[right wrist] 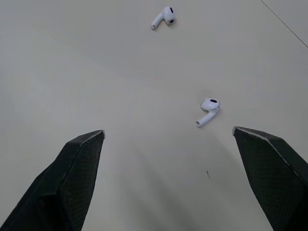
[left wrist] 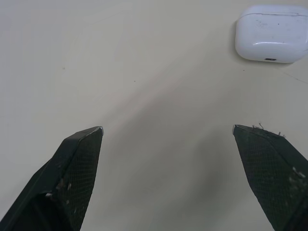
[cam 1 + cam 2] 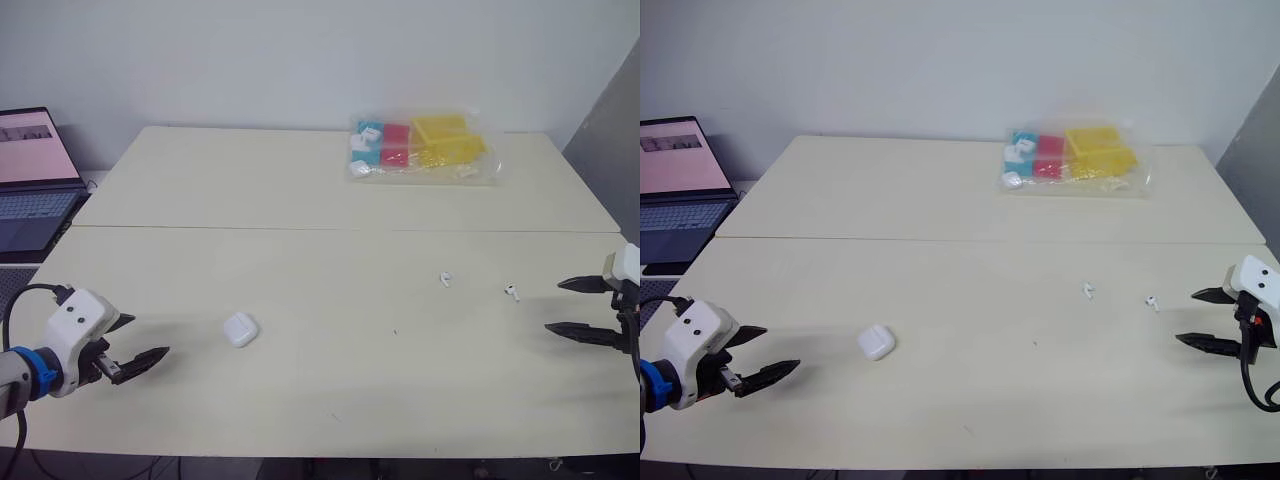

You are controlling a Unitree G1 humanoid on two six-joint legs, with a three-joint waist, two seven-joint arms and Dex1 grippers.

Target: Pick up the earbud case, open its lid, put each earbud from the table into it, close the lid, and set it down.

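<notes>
A white earbud case (image 3: 240,329) lies shut on the cream table (image 3: 330,190), left of centre. My left gripper (image 3: 138,343) is open near the table's left front, a short way left of the case; the case (image 2: 272,33) lies beyond the fingertips in the left wrist view. Two white earbuds lie right of centre: one earbud (image 3: 445,279) and a second earbud (image 3: 512,292) closer to the right edge. My right gripper (image 3: 563,306) is open at the right edge, just right of the second earbud (image 1: 208,110), with the other earbud (image 1: 163,17) farther off.
A clear bag (image 3: 425,146) of coloured and white items lies at the back right of the table. An open laptop (image 3: 30,180) stands beside the table's left edge. A seam (image 3: 340,230) runs across the tabletop.
</notes>
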